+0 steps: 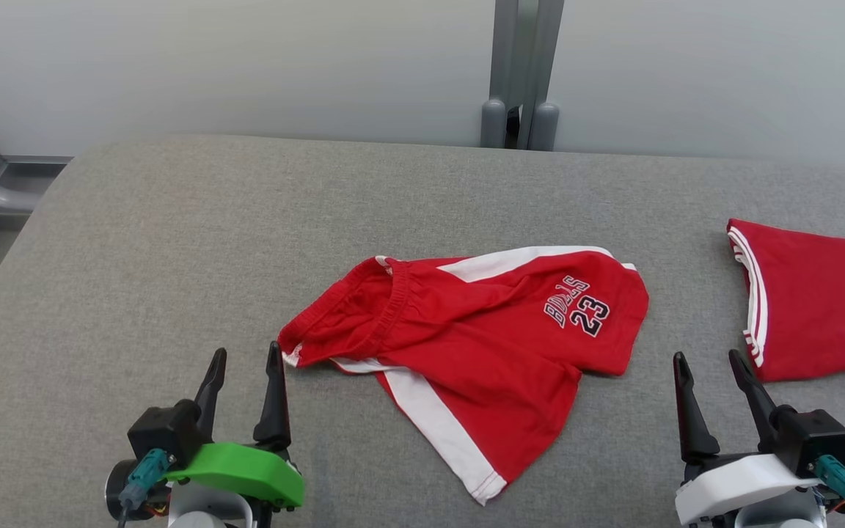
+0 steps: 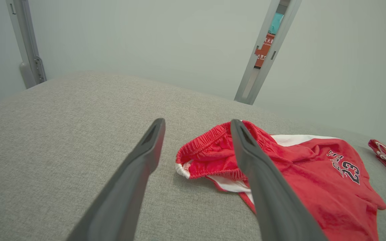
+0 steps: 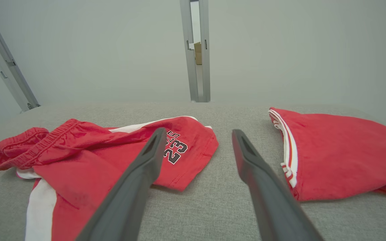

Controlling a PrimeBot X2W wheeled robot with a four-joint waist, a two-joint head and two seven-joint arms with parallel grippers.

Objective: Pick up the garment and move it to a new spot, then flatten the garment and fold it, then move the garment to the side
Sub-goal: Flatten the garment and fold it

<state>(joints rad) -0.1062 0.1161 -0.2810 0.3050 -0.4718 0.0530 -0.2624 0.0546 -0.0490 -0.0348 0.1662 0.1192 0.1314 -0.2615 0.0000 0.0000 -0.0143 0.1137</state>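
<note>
The red Bulls 23 shorts (image 1: 481, 330) lie crumpled on the grey padded table (image 1: 173, 242), waistband just right of the left gripper (image 1: 246, 350), whose jaws stand wide and empty. The right gripper (image 1: 707, 356), likewise spread and empty, sits between the shorts' printed leg and a red white-trimmed jersey (image 1: 818, 315).

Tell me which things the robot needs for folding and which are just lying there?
For the job: red shorts, crumpled in the middle; grey table under them.
Just lying about: folded red garment at the right; metal post behind the table.
</note>
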